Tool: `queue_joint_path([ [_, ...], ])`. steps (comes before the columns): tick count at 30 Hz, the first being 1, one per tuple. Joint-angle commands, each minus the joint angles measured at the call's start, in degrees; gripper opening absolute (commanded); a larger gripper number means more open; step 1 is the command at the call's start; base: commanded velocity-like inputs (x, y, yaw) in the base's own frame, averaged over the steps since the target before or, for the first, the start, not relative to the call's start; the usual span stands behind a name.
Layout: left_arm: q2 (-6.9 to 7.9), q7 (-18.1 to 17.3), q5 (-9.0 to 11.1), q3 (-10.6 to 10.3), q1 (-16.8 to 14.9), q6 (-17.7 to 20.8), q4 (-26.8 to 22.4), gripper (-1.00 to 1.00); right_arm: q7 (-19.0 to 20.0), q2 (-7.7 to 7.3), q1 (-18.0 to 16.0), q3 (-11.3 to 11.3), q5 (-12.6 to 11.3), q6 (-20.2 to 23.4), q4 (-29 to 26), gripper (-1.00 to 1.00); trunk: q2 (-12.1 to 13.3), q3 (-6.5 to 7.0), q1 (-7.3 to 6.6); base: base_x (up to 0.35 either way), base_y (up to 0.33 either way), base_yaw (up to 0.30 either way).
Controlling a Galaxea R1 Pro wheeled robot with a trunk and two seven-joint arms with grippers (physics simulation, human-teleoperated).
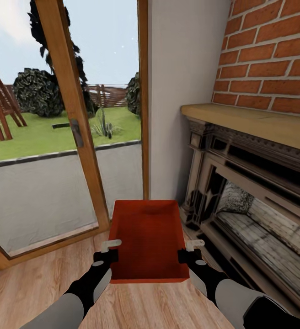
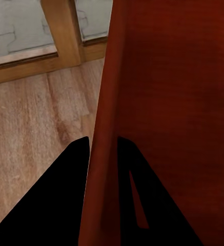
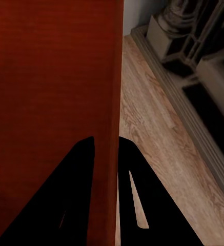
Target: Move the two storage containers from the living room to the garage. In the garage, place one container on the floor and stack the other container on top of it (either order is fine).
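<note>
**Operator:** Two grippers engaged?

**Inspector:** Confirmed. Left gripper (image 1: 109,249) is clamped on the left long wall of the storage container (image 1: 149,240), near the end closest to the robot. Right gripper (image 1: 190,249) is clamped on the right long wall at the matching position. In the left wrist view, the left gripper (image 2: 102,146) has one dark finger (image 2: 55,200) outside the thin orange-red wall (image 2: 99,154) and the other inside it. In the right wrist view, the right gripper (image 3: 106,146) straddles its wall (image 3: 114,102) the same way.

**Operator:** Container position?

**Inspector:** Held between both arms, open side up, above the light wood-plank floor (image 1: 40,274) of the living room. Its long axis points away from the robot, toward the pale wall strip (image 1: 182,91).

**Operator:** Clearance, left side?

**Inspector:** Bare planks extend left of the container to the base of the wood-framed glass door (image 1: 67,114). The door's bottom rail (image 2: 35,66) lies well apart from the left gripper.

**Operator:** Clearance, right side?

**Inspector:** Narrower. The fireplace surround (image 1: 241,192) stands near the container's right wall, with a strip of floor (image 3: 158,154) between them. Its mantel shelf (image 1: 255,123) projects from the red brick (image 1: 269,55) above.
</note>
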Motion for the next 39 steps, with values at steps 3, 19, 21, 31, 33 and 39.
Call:
queue_joint_path([
  [3,-0.35,0.79,-0.60,-0.10,-0.04,-1.50,-0.28,-1.00,-1.18,0.53,-0.05,-0.76,-1.40,-0.34,0.33,-1.00,-0.11,0.16,0.03,0.000,0.000,0.000],
  [19,-0.30,1.36,-0.75,-0.15,-0.04,-1.58,-0.43,-1.00,-1.11,0.50,-0.05,-0.74,-1.31,-0.40,0.33,-1.00,-0.11,1.60,0.03,0.000,0.000,0.000],
  [21,-0.33,1.36,-0.75,-0.15,-0.04,-1.58,-0.43,-1.00,-1.11,0.52,-0.05,-0.74,-1.31,-0.40,0.33,-1.00,-0.11,1.78,0.03,0.000,0.000,0.000],
  [31,-0.34,1.36,-0.76,-0.15,-0.04,-1.58,-0.51,-1.00,-1.19,0.52,-0.05,-0.71,-1.31,-0.40,0.33,-1.00,-0.11,2.68,0.03,0.000,0.000,0.000],
  [33,-0.33,1.36,-0.76,-0.15,-0.04,-1.58,-0.51,-1.00,-1.20,0.53,-0.05,-0.71,-1.31,-0.40,0.33,-1.00,-0.11,2.86,0.03,0.000,0.000,0.000],
  [39,-0.35,1.36,-0.76,-0.15,-0.04,-1.58,-0.51,-1.00,-1.20,0.52,-0.05,-0.69,-1.31,-0.40,0.33,-1.00,-0.11,3.40,0.03,0.000,0.000,0.000],
])
